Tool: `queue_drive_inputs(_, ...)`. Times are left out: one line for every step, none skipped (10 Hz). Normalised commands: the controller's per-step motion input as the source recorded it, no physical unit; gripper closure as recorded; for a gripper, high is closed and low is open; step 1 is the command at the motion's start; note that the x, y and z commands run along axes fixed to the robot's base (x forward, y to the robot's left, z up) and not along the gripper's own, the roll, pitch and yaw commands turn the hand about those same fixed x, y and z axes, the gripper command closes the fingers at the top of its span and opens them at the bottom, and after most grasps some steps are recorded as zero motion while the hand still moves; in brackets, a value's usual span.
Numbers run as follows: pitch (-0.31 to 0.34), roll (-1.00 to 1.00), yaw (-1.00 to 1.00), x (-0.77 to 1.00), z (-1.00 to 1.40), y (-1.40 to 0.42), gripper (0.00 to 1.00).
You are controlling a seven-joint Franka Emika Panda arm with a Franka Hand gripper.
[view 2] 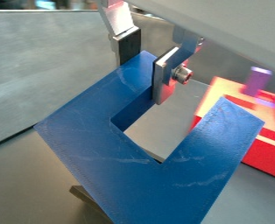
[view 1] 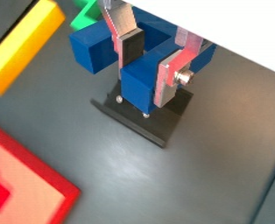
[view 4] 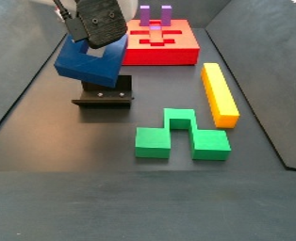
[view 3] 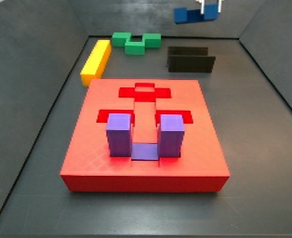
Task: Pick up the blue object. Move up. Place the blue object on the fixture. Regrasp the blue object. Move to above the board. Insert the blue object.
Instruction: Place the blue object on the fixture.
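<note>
My gripper (view 1: 150, 74) is shut on one prong of the dark blue U-shaped object (view 1: 95, 48) and holds it in the air. It hangs over the dark fixture (view 1: 151, 122), clear of it. In both side views the blue object (view 3: 186, 15) (view 4: 88, 61) is held above the fixture (view 3: 191, 60) (view 4: 104, 96), with the gripper (view 4: 94, 24) on top. In a wrist view the gripper (view 2: 147, 66) clasps a prong of the blue object (view 2: 116, 149). The red board (view 3: 112, 153) (view 4: 176, 52) lies apart from it; its corner shows in a wrist view (view 1: 23, 175).
A purple U-shaped block (view 3: 142, 135) stands in the board. A yellow bar (view 3: 97, 60) (view 4: 219, 92) and a green block (view 3: 141, 42) (view 4: 178, 136) lie on the dark floor. Grey walls ring the floor.
</note>
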Motion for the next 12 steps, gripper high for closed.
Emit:
queue_drive_inputs(0.054,-0.01,0.70,0.47,-0.15,-0.17,1.00)
queue_drive_inputs(0.009,-0.14,0.57,0.49,-0.09,-0.07,1.00)
queue_drive_inputs(0.000,-0.18,0.10,0.29,-0.04,0.00,1.00)
queue_drive_inputs(-0.040,0.00,0.00,0.00,0.00,0.00,1.00)
queue_drive_inputs(-0.020,0.00,0.00,0.00,-0.04,-0.03,1.00)
queue_drive_inputs(-0.191,-0.17,-0.19,-0.20,0.00,0.21,1.00)
queue_drive_inputs(0.000,-0.92,-0.13,0.16,0.13,0.47,1.00)
queue_drive_inputs(0.249,-1.00,-0.07,0.38,0.23,0.29,1.00)
queue_drive_inputs(0.126,-1.00,-0.16,0.37,0.24,0.13,1.00)
queue_drive_inputs(0.131,-1.00,-0.14,0.31,0.16,0.13,1.00)
queue_drive_inputs(0.591,-0.74,-0.09,0.59,0.00,0.01,1.00)
queue_drive_inputs(0.763,-0.62,-0.07,0.56,-0.04,0.00,1.00)
